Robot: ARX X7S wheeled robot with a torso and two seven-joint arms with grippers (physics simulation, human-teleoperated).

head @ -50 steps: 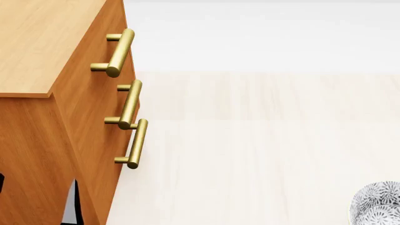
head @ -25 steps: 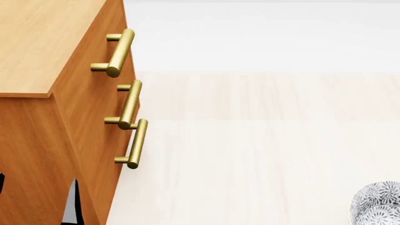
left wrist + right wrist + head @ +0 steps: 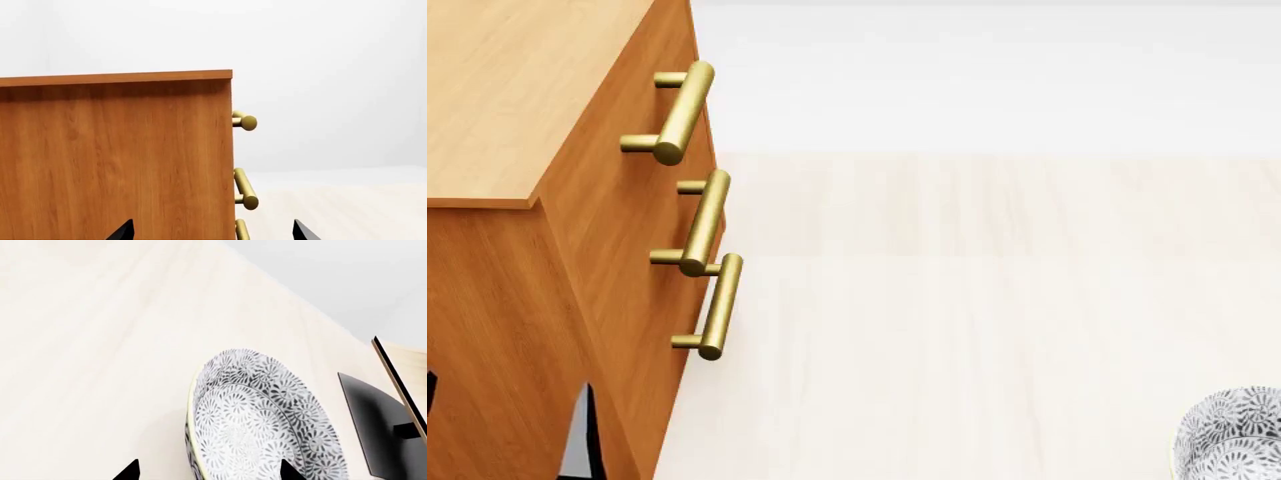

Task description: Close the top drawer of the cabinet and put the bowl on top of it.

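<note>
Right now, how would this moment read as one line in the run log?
top drawer: looks flush, closed | bowl: on floor, not on cabinet | left gripper: open, beside cabinet | right gripper: open, near bowl

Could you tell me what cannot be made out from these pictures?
- Bowl: head view, cut off by the frame corner.
- Third handle: left wrist view, cut by the edge.
- Both grippers: only fingertips show.
- Pale board structure: right wrist view, mostly out of frame.

Cabinet (image 3: 507, 300) orange-brown, lighter wood-grain top; handles (image 3: 681, 100) brass; bowl (image 3: 267, 420) white, dark grey floral pattern; floor (image 3: 988, 300) pale wood.
</note>
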